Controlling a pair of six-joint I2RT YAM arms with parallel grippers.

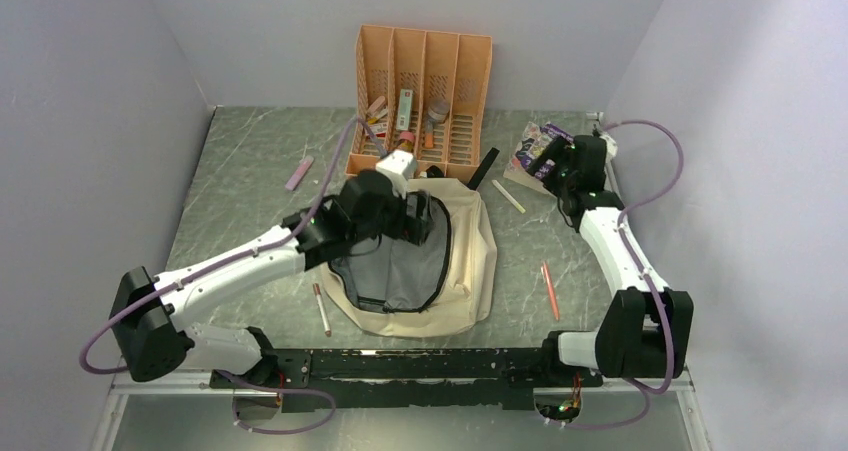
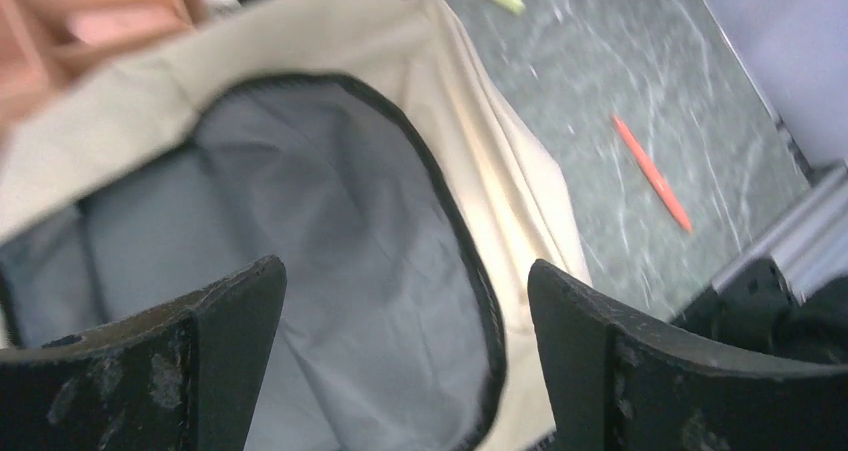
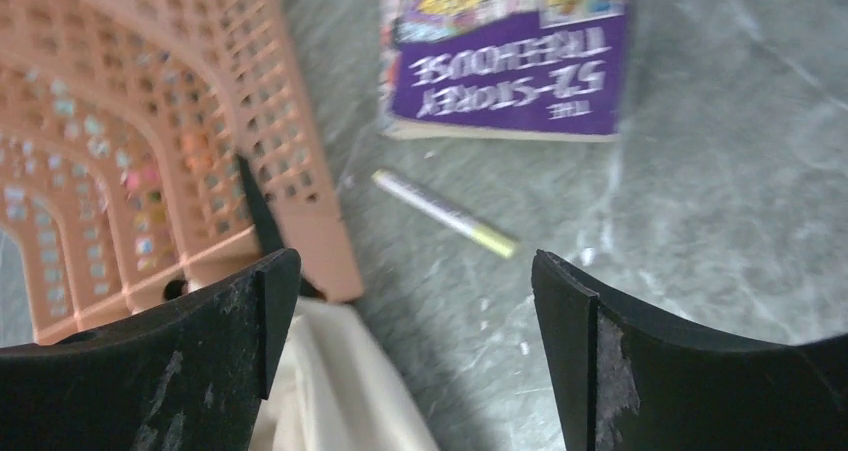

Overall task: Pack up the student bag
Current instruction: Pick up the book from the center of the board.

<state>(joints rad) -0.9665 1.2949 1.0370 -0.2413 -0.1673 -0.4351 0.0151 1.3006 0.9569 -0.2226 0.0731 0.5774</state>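
The student bag [image 1: 472,263] lies flat in the middle of the table, cream with a black-trimmed mouth gaping onto grey lining [image 1: 400,271]. My left gripper [image 1: 418,217] hovers over that mouth. In the left wrist view it [image 2: 405,301] is open and empty, with the grey lining [image 2: 330,221] and the black zipper rim right below the fingers. My right gripper [image 1: 548,163] is at the back right beside a purple book [image 1: 531,146]. In the right wrist view it [image 3: 415,291] stands open with nothing in it, above bare table, a corner of the bag [image 3: 330,391] under its left finger.
An orange slotted organiser [image 1: 423,91] with small items stands behind the bag. A purple book [image 3: 510,61] and a yellow-tipped marker [image 3: 445,213] lie at back right. An orange pen [image 1: 549,290] lies right of the bag, a red-white pen [image 1: 321,309] left of it, and a pink marker [image 1: 299,172] farther back left.
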